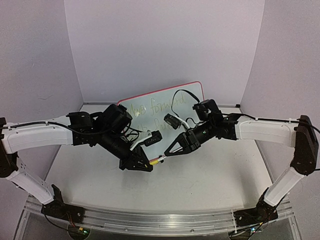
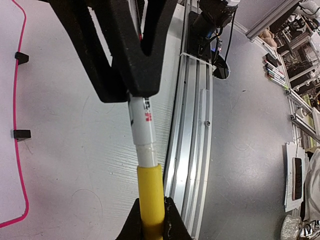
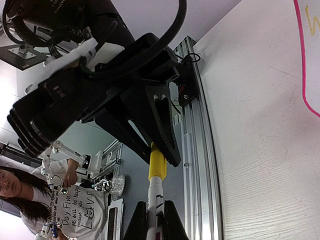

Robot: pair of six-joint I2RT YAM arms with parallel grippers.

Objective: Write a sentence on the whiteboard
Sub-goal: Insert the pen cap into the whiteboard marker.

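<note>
Your left end effector (image 2: 151, 204) is clenched on the marker's (image 2: 142, 125) yellow cap (image 2: 150, 180). The right end effector (image 3: 156, 206) grips its barrel. Behind them on the tabletop (image 1: 200, 185) is the whiteboard (image 1: 189, 93), its sentence (image 1: 150, 107) partly hidden.

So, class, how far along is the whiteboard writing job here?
Done: the sentence already shows on the whiteboard, partly hidden. In hand: right gripper shut on the marker barrel, left gripper shut on its yellow cap. Left: probably seating the cap and putting the marker down.
</note>
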